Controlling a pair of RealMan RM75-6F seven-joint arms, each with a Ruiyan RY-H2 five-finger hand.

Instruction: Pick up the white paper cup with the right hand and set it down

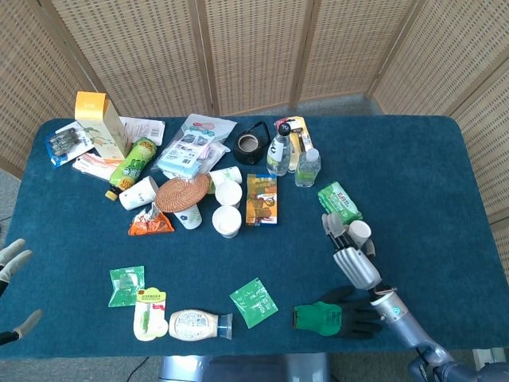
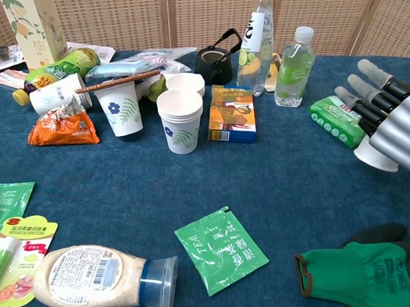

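Beside white paper cup point(image 1: 360, 232), right hand point(image 1: 347, 247) outstretched, possibly touching

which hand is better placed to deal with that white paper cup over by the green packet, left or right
Right. The right hand is already at the white paper cup, its fingers alongside it next to the green packet. The left hand sits off the table's far left edge, well away from it.

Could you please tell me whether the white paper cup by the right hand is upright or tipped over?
Tipped over, upside down: the white paper cup shows its round closed base from above, beside the right hand.
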